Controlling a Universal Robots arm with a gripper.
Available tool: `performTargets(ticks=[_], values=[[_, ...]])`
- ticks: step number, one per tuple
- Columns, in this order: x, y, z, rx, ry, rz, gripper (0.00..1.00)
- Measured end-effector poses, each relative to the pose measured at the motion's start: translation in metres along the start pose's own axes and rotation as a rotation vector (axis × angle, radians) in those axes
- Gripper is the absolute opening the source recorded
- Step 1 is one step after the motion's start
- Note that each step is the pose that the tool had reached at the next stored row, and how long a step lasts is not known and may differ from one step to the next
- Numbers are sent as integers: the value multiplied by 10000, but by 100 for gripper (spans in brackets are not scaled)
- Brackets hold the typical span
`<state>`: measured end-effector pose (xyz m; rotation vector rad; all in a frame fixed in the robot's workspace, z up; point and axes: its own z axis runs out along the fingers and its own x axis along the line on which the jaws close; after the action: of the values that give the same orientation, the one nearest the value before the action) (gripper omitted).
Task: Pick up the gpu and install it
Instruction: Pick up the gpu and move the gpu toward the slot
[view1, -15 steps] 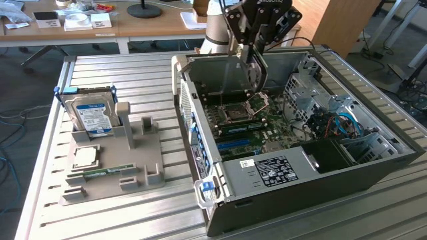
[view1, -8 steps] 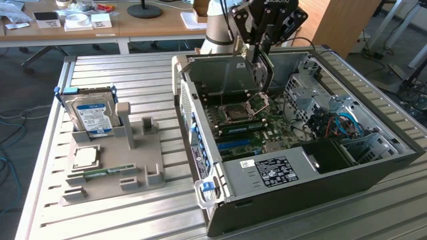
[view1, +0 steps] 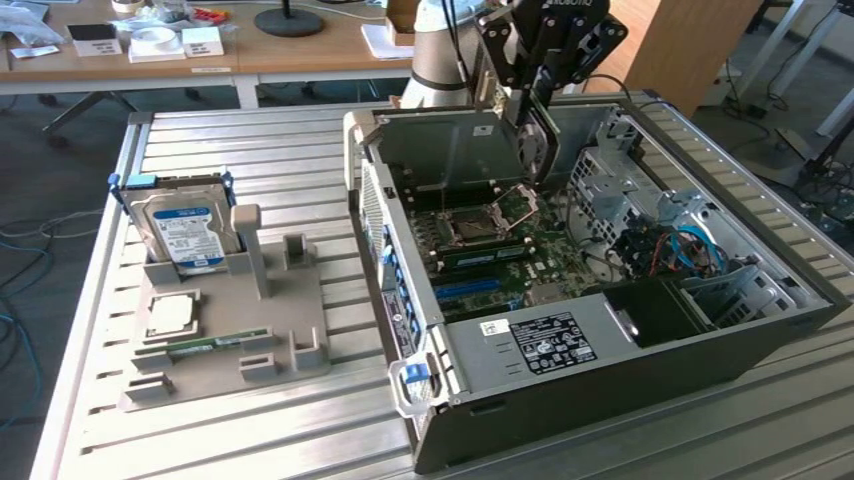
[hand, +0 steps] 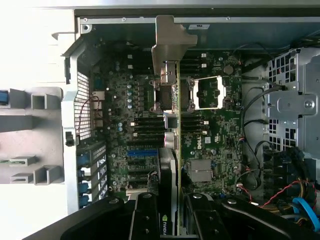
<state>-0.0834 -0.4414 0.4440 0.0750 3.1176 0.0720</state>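
Note:
The gpu (view1: 537, 140) hangs edge-down over the open computer case (view1: 747, 330), above the motherboard (view1: 514, 255) near the CPU socket. My gripper (view1: 531, 92) is shut on the card's upper edge. In the wrist view I look along the gpu (hand: 173, 155) edge-on: a thin card with its black shroud on one side and its silver end bracket (hand: 170, 45) at the far end by the case's rear wall. My gripper (hand: 172, 220) clamps the card between two black fingers (hand: 145, 217). The card is over the motherboard (hand: 220, 145), well clear of the blue expansion slot (hand: 142, 153); it does not touch.
A grey parts holder (view1: 227, 340) lies on the slatted table at the exterior view's left, with a blue-labelled hard drive (view1: 183, 235), a CPU chip (view1: 174, 315) and a memory stick (view1: 200, 345). Drive cages and coloured cables (view1: 681, 250) fill the case's far side.

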Motion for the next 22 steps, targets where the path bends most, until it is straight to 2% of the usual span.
performTargets(ticks=[22], values=[[-73,5,2,0,0,0,27]])
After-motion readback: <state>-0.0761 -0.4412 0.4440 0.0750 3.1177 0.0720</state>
